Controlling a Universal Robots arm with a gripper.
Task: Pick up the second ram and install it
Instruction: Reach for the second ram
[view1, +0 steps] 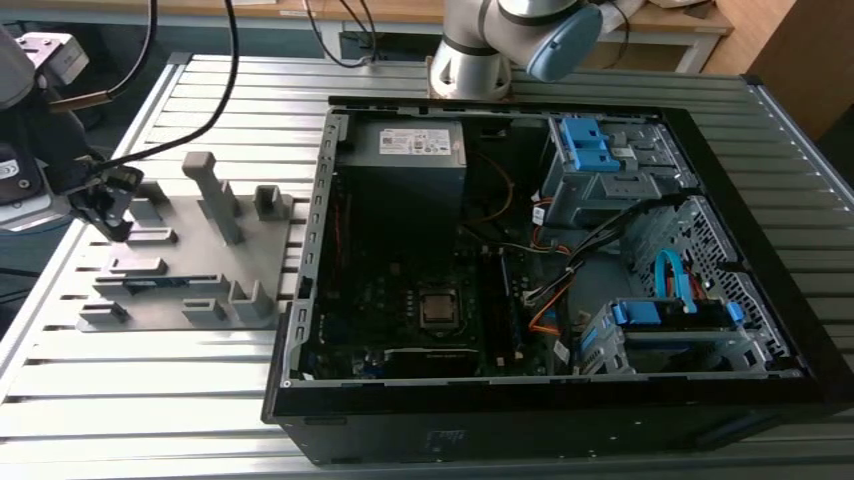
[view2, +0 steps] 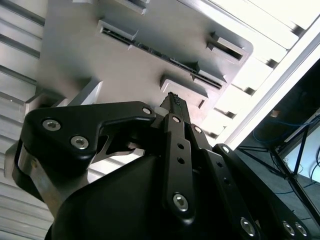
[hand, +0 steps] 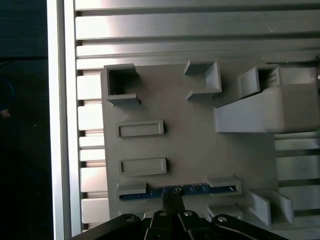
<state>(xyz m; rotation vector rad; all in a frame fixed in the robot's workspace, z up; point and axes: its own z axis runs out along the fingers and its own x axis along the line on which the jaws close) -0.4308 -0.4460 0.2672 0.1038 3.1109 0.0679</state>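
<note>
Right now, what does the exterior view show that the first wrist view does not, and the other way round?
Exterior view: the open computer case with processor and blue drive cages. First wrist view: looking down, the gripper near the middle of the second ram, standing on edge in its slot. Both: the grey holder block on the slatted table.

Only a thin edge of the second ram (hand: 205, 189) peeks out of the holder block (hand: 190, 145) slot in the first wrist view. The gripper (hand: 172, 199) covers its middle and is itself cropped by the frame.
</note>
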